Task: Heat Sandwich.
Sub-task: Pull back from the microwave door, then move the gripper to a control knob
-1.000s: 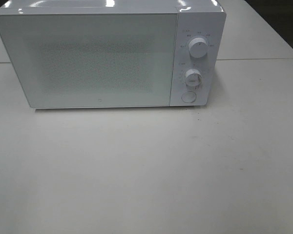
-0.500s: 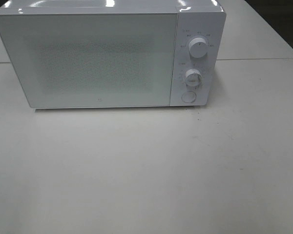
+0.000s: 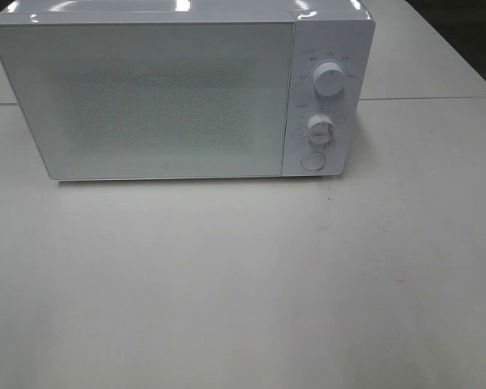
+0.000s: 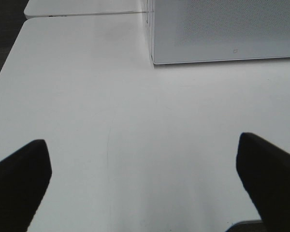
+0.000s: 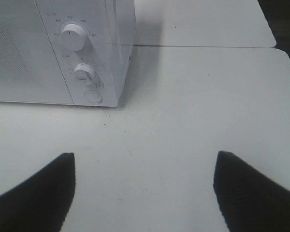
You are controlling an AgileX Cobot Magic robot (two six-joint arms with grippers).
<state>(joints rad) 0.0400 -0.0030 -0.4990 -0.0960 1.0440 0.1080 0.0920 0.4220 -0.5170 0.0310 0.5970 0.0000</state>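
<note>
The sandwich is out of view in every frame. A white microwave stands at the back of the white table, its door shut. Two white knobs and a round button sit on its right panel. Neither arm shows in the exterior high view. In the left wrist view my left gripper is open over bare table, its dark fingers wide apart, the microwave's lower left corner ahead. My right gripper is open too, nothing between its fingertips, with the microwave's control panel ahead.
A second white table adjoins behind the microwave on the right. The near table's seam and rounded corner show in the right wrist view. Dark floor lies past the table's left edge.
</note>
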